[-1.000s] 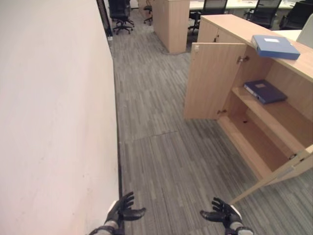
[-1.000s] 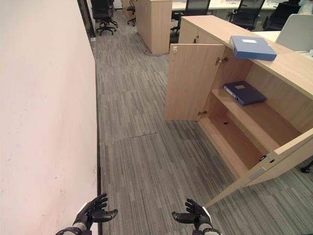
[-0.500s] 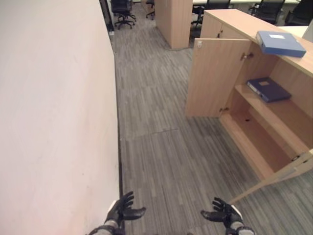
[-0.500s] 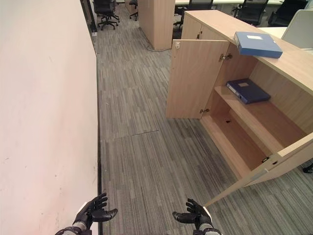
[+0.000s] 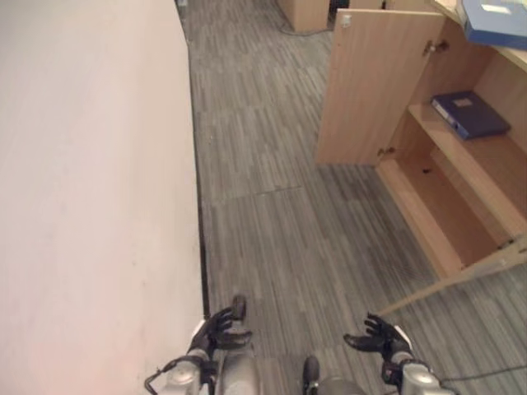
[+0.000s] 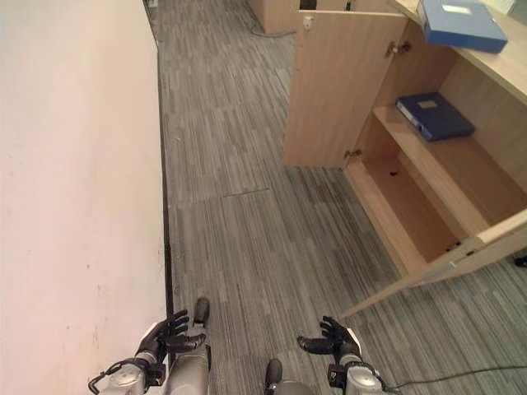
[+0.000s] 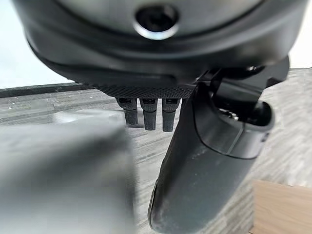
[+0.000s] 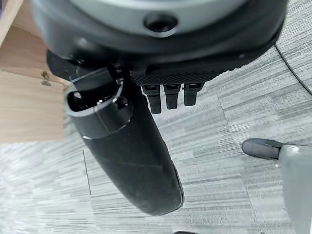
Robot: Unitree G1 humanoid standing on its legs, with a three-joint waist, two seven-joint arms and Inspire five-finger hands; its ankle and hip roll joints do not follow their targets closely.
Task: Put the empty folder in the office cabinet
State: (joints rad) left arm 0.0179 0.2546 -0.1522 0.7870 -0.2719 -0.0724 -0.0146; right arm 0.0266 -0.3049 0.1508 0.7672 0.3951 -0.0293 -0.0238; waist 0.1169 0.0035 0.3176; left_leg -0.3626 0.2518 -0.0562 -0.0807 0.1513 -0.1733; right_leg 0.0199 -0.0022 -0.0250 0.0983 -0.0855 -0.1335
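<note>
A light blue folder (image 6: 459, 23) lies flat on top of the wooden office cabinet (image 6: 428, 206), far to the right. A dark blue folder (image 6: 435, 116) lies on the cabinet's upper shelf, behind the open doors. My left hand (image 5: 216, 332) hangs low over the carpet near the wall, its fingers (image 7: 148, 114) relaxed and holding nothing. My right hand (image 5: 379, 336) is level with it, palm inward, also open and empty, as its thumb (image 8: 126, 151) and fingers show in the right wrist view. Both hands are well short of the cabinet.
A white wall (image 5: 90, 164) runs along the left side. Grey striped carpet (image 5: 280, 230) stretches between it and the cabinet. The far cabinet door (image 5: 370, 82) stands open towards me. The near door (image 5: 461, 280) juts out over the floor on the right.
The whole picture has shifted as the camera tipped downward, so the cabinet sits higher in view. Both hands keep the same open, empty pose.
</note>
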